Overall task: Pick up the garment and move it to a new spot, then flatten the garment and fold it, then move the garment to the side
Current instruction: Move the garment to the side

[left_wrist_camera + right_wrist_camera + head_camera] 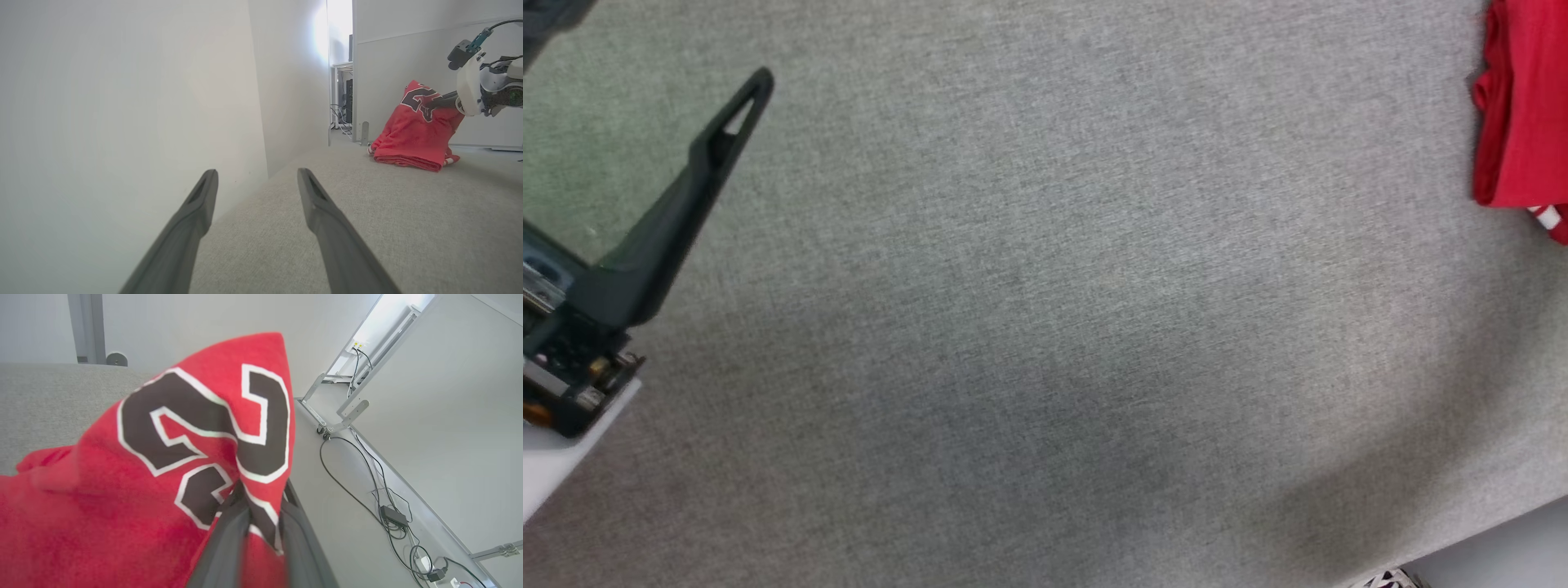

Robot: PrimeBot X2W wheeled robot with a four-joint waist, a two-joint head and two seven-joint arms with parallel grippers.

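**Jersey pinched at the far corner, wide bench lying bare**

Nearest me, the left gripper hangs low over the bench at about 9 o'clock in the head view. Its fingers are spread wide and carry nothing. The grey cloth top runs bare from it to the garment, which sits well apart at 2 o'clock, against the right-hand margin of the head view. The right gripper pinches a ridge of the red fabric on the black, white-outlined number and holds that part up in a peak. The lower part rests on the bench in a layered heap, with a bit of striped trim poking out.

Part of the garment is held up, but I cannot tell whether it is on its way up or being set down at the side. The heap is not flat while a part is held up, and though its layers look folded, I cannot tell whether it is properly folded, so how far flattening, folding and setting aside have got stays open.

As for room, the garment's own side of the bench is the obvious landing place. The bench edge cuts in at 5 o'clock, with pale floor below. A white wall stands close along the left gripper's side. Just beyond the garment the bench ends, with cables on the floor, so a careless swing outward could drop the cloth.
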